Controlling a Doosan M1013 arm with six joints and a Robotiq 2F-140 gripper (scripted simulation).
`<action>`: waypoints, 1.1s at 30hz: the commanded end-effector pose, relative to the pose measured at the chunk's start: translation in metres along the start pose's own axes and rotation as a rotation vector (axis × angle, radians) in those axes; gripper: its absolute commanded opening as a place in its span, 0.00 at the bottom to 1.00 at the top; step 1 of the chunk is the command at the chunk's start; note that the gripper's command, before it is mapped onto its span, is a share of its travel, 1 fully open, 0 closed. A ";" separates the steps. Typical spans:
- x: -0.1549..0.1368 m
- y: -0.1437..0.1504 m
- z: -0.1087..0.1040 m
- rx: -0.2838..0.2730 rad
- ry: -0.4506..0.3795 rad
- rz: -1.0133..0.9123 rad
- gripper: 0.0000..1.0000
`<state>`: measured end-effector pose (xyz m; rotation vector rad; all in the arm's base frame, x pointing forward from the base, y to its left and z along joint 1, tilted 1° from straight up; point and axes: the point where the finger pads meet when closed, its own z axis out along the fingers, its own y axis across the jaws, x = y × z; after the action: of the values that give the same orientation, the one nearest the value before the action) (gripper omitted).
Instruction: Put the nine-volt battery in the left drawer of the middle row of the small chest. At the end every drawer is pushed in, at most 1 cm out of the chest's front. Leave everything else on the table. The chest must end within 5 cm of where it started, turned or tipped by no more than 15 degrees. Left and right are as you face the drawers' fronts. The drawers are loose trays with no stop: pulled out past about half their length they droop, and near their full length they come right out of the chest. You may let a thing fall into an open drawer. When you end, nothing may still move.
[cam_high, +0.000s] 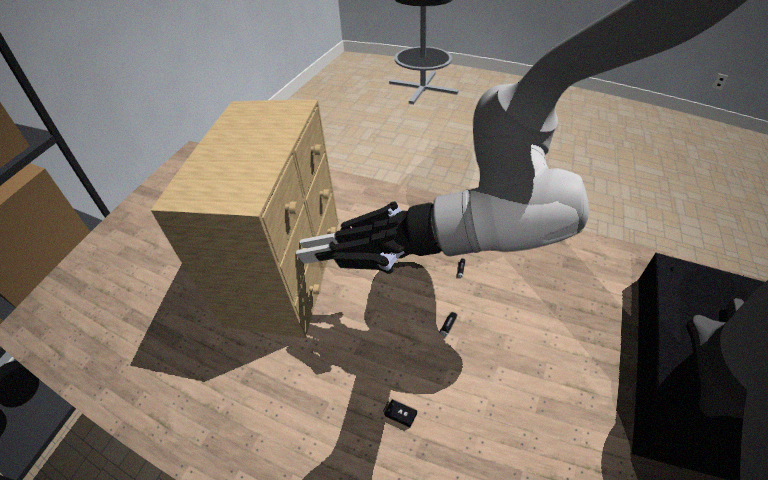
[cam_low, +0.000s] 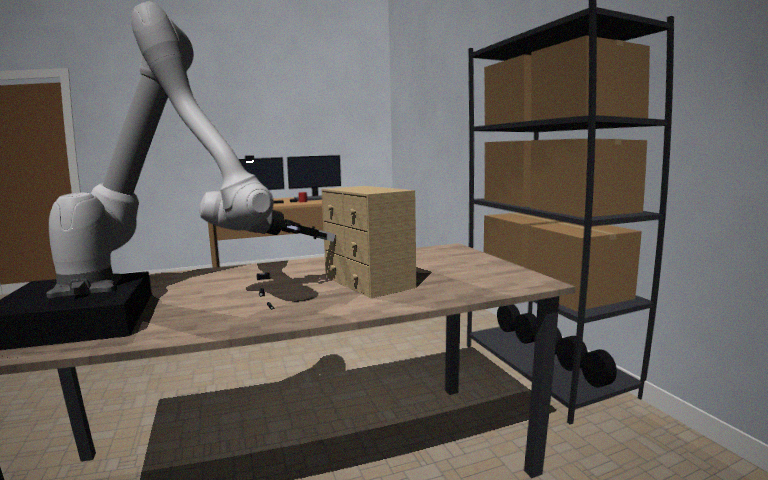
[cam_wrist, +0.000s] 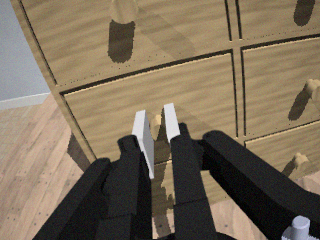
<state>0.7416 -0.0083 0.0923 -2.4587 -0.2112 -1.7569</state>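
Observation:
The small wooden chest (cam_high: 237, 152) (cam_low: 393, 243) stands upright with its drawers in. The left middle-row drawer (cam_wrist: 200, 90) looks closed. My gripper (cam_high: 299, 249) (cam_low: 330, 237) (cam_wrist: 158, 122) is at its front, fingers nearly together and shut on the drawer's knob (cam_wrist: 156, 121). The knob shows between the pale fingertips in the wrist view, partly shaded; it is hidden in the top view. The nine-volt battery, apparently the black block (cam_high: 400, 413) (cam_low: 262, 276), lies on the table away from the gripper.
Two small dark cylindrical things (cam_high: 448, 323) (cam_high: 461, 267) lie on the wooden table (cam_high: 509, 396) (cam_low: 453, 271) in front of the chest. The arm's black base (cam_high: 690, 339) (cam_low: 84, 311) stands at the table's opposite end. The upper left knob (cam_wrist: 123, 11) is above the fingers.

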 end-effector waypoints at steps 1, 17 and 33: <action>-0.003 0.000 0.000 -0.001 -0.005 0.010 0.08; -0.007 0.000 -0.011 -0.001 -0.005 0.010 0.08; -0.014 0.000 -0.030 -0.001 -0.005 0.010 0.08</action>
<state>0.7180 -0.0125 0.0905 -2.4561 -0.1957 -1.7544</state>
